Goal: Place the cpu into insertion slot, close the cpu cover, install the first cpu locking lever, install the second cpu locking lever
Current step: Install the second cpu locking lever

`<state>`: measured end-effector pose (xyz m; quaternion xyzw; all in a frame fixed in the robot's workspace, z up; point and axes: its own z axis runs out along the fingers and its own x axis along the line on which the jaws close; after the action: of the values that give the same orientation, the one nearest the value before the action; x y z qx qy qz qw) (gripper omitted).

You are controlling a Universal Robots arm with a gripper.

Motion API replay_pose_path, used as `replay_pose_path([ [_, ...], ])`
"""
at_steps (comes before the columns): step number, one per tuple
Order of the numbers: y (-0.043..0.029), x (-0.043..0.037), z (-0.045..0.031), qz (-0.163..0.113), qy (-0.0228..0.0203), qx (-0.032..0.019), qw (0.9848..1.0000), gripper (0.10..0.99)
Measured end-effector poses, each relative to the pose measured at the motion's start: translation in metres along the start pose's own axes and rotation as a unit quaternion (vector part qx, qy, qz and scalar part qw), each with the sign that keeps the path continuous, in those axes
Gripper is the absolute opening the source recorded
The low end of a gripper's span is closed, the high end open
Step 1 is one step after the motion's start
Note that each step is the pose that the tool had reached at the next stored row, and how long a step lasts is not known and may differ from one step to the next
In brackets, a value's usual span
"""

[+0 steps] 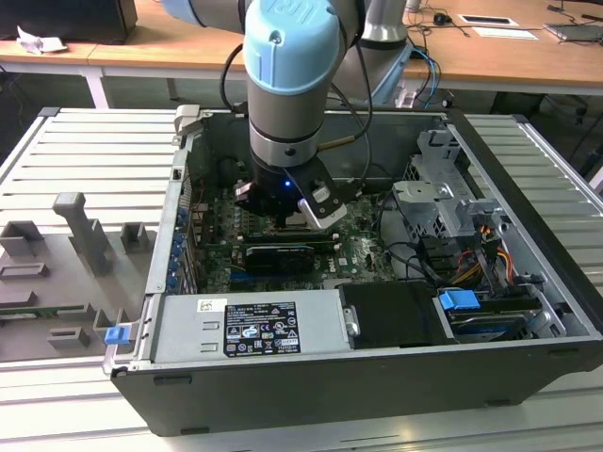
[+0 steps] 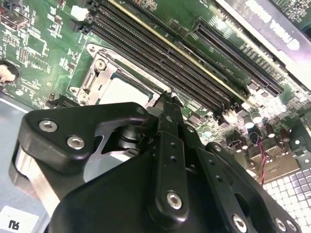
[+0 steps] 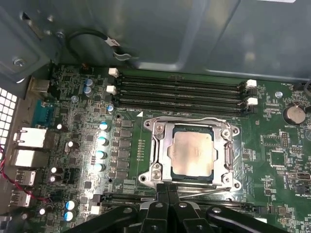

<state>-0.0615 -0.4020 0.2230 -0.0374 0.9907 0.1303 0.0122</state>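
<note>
The cpu (image 3: 192,153), pale silver-beige, lies flat in the insertion slot (image 3: 148,178) on the green motherboard. The cpu cover (image 3: 162,143), a silver frame plate, lies down around the chip. A thin metal lever (image 3: 214,190) runs along the socket's side closest to my fingertips. My gripper (image 3: 167,190) is shut, its tips together right at that socket edge; whether they touch the lever I cannot tell. In the second wrist view the gripper (image 2: 167,99) stands just beside the cpu (image 2: 121,92). In the exterior view the gripper (image 1: 288,215) reaches down into the open computer case.
Long black memory slots (image 3: 180,92) run beside the socket on the side away from my fingers. A black graphics card (image 1: 273,256) lies just in front of the gripper, a grey power supply (image 1: 250,325) at the case front, and a drive cage (image 1: 443,193) with cables at the exterior view's right.
</note>
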Motion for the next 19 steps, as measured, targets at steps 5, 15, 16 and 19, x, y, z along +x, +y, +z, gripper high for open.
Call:
replay_pose_path([
  [5,-0.0029,0.0052,-0.0005,0.0,-0.0008,-0.0114,0.9999,0.106],
  [15,-0.0037,0.009,0.0019,0.001,-0.0037,-0.0482,0.9988,0.106],
  [16,-0.0042,0.0093,0.0017,0.001,-0.0042,-0.0542,0.9985,0.106],
  [19,-0.0043,0.0095,0.0001,0.001,-0.0047,-0.0605,0.9982,0.106],
])
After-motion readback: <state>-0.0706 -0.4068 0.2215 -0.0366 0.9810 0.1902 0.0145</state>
